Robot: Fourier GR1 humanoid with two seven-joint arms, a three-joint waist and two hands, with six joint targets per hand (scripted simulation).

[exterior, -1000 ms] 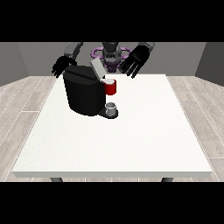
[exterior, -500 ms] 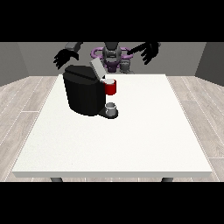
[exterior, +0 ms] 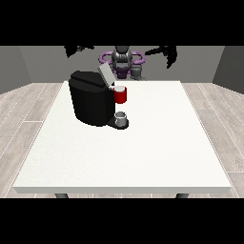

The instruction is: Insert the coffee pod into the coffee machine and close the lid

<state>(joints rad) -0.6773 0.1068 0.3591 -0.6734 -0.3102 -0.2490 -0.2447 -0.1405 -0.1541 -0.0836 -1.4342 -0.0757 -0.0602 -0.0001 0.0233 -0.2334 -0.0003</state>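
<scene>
The black coffee machine [exterior: 91, 101] stands at the table's far left. Its grey lid [exterior: 105, 74] is tilted up and open. A red pod holder [exterior: 121, 96] juts from its front, with a small pale pod [exterior: 119, 88] sitting in its top. Below it a grey cup [exterior: 122, 117] rests on the machine's base. Both hands are raised high behind the table, far above the machine and touching nothing. The hand at the view's left [exterior: 79, 49] is partly cut off at the top, fingers spread. The hand at the view's right [exterior: 166, 51] is open with its fingers hanging down.
The robot's torso [exterior: 122, 61] with purple shoulders stands behind the far edge of the white table [exterior: 143, 152]. The table spreads wide toward the camera and to the right of the machine.
Both hands have risen high above the table, and the one at the view's right has moved outward. The machine, lid and cup have not moved.
</scene>
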